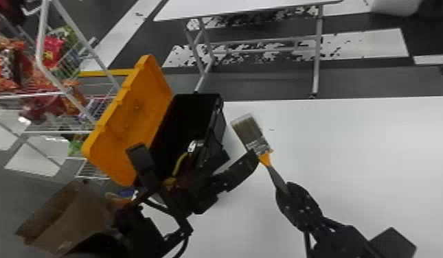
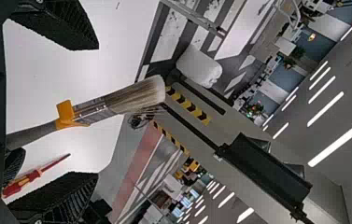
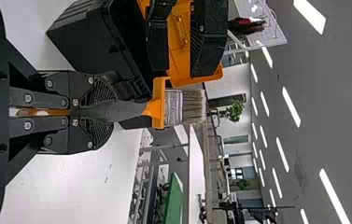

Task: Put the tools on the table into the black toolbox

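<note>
In the head view my left gripper (image 1: 195, 154) stands open over the near end of the black toolbox (image 1: 218, 127), whose orange lid is raised. My right gripper (image 1: 284, 192) is shut on the handle of the paintbrush (image 1: 253, 137), bristles angled up beside the box's right side. A yellow-handled tool (image 1: 179, 164) lies inside the box. In the left wrist view the left gripper (image 2: 95, 111) has its fingers wide apart, the paintbrush (image 2: 94, 108) beyond them and a red screwdriver (image 2: 36, 175) on the table. The right gripper (image 3: 103, 109) grips the paintbrush (image 3: 173, 108) in the right wrist view.
A wire cart (image 1: 42, 130) with snack bags is beyond the lid on the left. A brown cardboard box (image 1: 72, 216) sits at the lower left. The white table (image 1: 361, 164) extends right, with another white table (image 1: 244, 7) farther off.
</note>
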You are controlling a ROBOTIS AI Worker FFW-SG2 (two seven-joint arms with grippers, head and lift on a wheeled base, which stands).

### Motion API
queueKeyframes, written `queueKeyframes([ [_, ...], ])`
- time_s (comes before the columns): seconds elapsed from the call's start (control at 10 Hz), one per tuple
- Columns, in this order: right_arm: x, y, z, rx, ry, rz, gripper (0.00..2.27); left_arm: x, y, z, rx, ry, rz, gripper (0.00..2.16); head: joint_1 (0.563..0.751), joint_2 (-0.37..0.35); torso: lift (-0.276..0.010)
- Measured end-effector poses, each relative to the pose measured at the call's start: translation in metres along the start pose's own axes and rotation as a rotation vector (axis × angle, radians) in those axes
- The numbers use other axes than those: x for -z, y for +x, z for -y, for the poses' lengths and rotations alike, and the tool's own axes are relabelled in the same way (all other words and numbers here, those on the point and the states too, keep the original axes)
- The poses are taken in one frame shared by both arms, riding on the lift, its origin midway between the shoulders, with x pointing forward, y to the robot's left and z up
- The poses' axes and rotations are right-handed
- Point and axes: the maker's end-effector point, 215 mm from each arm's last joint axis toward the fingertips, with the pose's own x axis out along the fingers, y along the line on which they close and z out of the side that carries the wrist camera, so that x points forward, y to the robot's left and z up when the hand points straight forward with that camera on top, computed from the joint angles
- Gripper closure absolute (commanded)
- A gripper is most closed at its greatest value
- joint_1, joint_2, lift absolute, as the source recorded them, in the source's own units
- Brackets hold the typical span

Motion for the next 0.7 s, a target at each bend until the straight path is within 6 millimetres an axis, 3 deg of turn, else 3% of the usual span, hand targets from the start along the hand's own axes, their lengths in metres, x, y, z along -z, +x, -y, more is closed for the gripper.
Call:
queueKeyframes([
  [0.7,0.002,0.001,-0.013,-0.037,0.016,0.0,2.21,-0.001,0.017,0.019,0.074,-0.071,-0.018,0.07,0.695,0.35,-0.075],
])
